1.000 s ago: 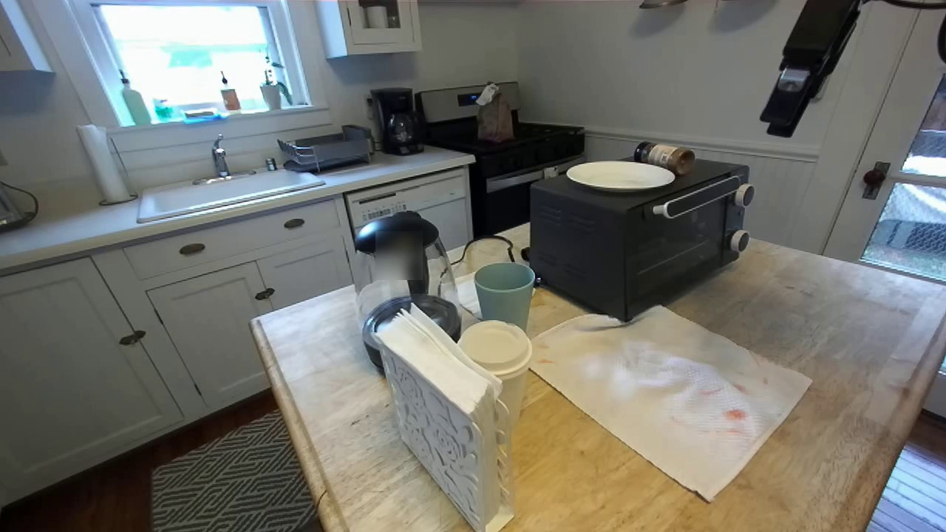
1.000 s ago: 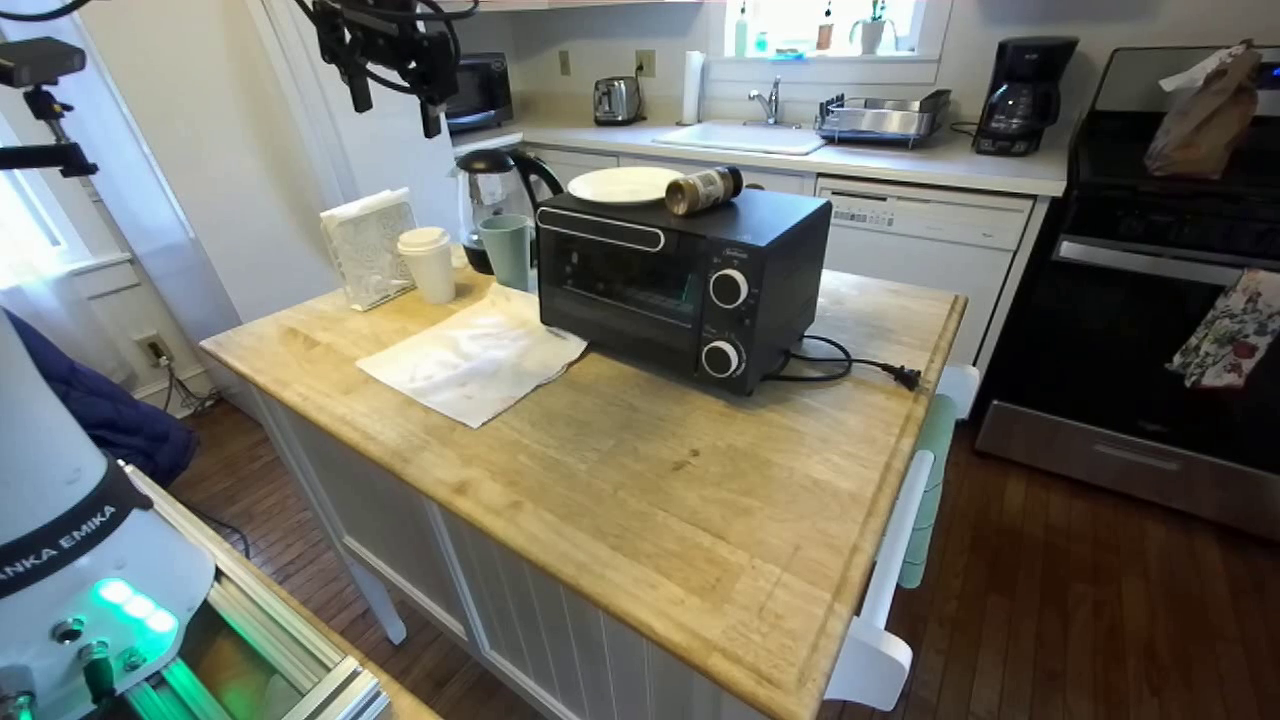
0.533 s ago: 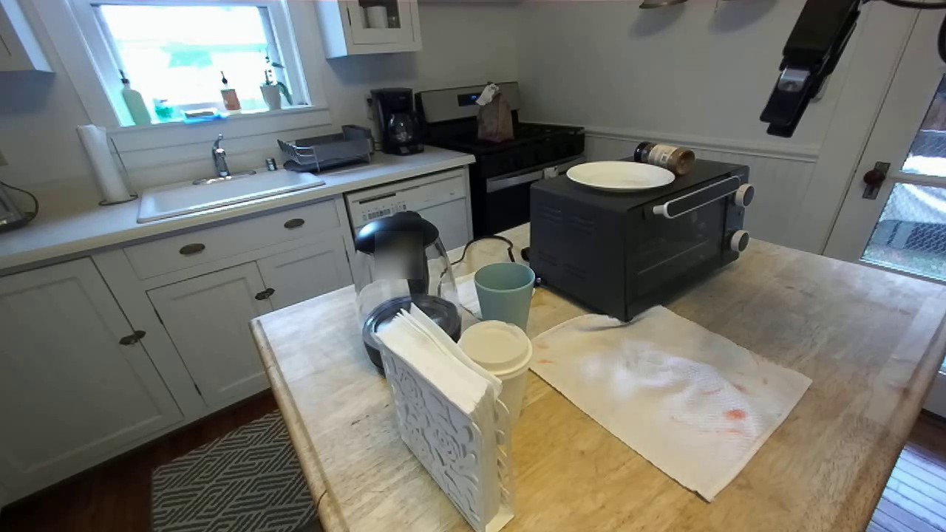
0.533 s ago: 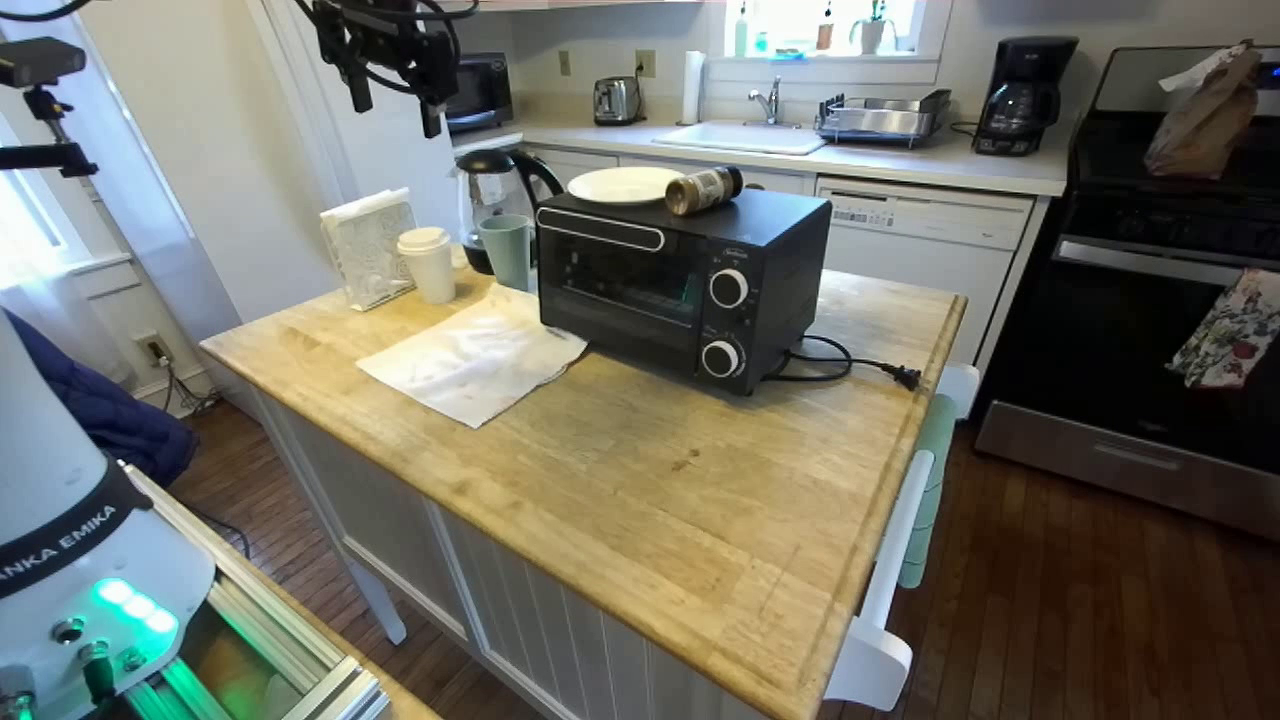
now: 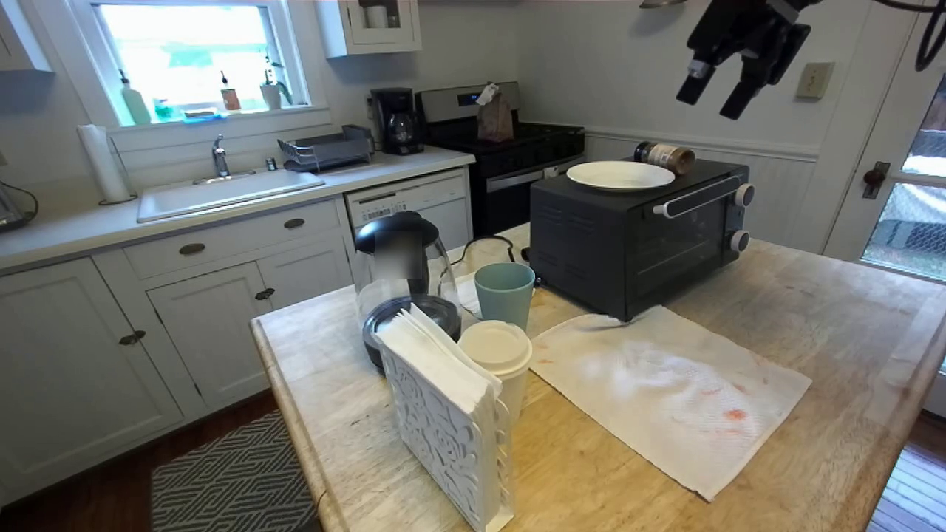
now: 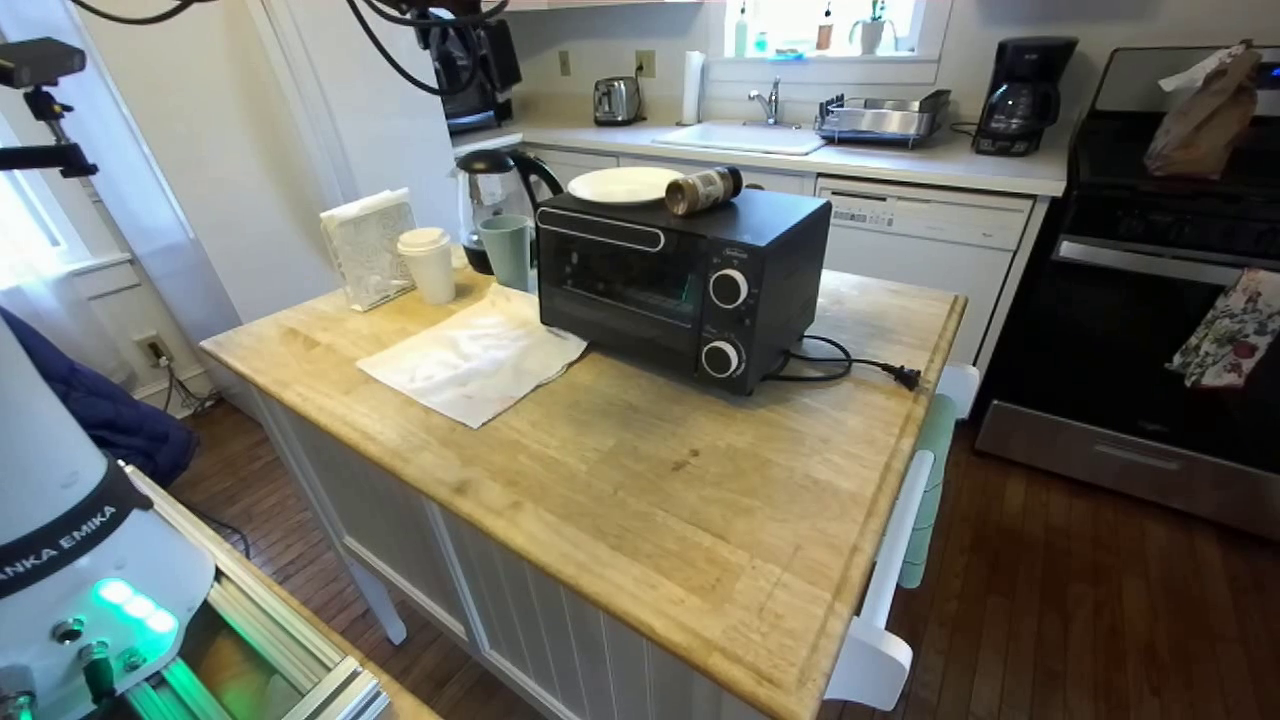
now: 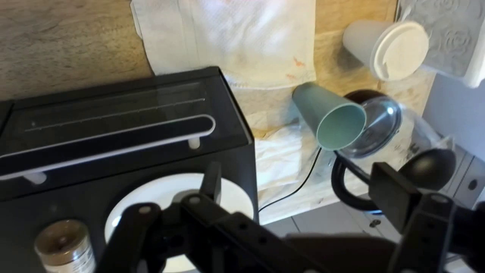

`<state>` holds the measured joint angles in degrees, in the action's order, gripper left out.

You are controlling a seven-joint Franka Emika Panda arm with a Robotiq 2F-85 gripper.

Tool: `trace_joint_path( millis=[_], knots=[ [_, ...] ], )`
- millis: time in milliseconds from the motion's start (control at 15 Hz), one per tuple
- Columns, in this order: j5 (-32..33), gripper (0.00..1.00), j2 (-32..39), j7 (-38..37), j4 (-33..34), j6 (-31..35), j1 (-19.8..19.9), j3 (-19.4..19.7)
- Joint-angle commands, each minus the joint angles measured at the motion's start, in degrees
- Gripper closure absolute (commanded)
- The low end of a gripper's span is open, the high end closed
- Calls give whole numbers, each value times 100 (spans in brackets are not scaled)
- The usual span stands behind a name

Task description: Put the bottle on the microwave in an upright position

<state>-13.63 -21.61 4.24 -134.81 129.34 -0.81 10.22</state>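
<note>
Wooden and wide, the table (image 6: 610,460) is holding the big black microwave (image 6: 685,290). Near the microwave's front corner, a white paper sheet (image 5: 665,391) is lying on the table. Higher up, the robot hand (image 5: 714,101) is hanging in the air, away from everything. Its jaws are standing wide apart, and in the wrist view they are not holding anything. On top of the microwave, a round white plate (image 5: 621,176) is resting. Just beside it, the bottle (image 6: 704,191) is lying on its side, and both exterior views are showing that. Its black lid (image 6: 731,181) is pointing to the back, and its brown end (image 7: 61,242) is facing the front. I am not able to tell if the bottle and the plate are touching.

So one part is looking done to me: the bottle is already resting on the microwave. But it is not standing up, and the robot hand is not gripping it. I am guessing that grabbing, lifting, tipping it up straight, setting it down on its brown end and letting go are all waiting to be done.
</note>
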Motion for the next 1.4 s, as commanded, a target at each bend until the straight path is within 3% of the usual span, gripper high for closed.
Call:
trace_joint_path(
  millis=[0,333,667,733,1000,1333],
  knots=[
    [61,0,561,-503,547,496,318,-143],
    [507,0,1195,-537,1358,172,760,18],
    [413,0,2017,-308,2270,-503,979,194],
    [421,0,1561,-359,1721,-187,966,131],
    [425,0,1960,-356,2094,-312,1005,142],
    [475,0,2863,-388,3181,-1572,1211,288]
  ],
)
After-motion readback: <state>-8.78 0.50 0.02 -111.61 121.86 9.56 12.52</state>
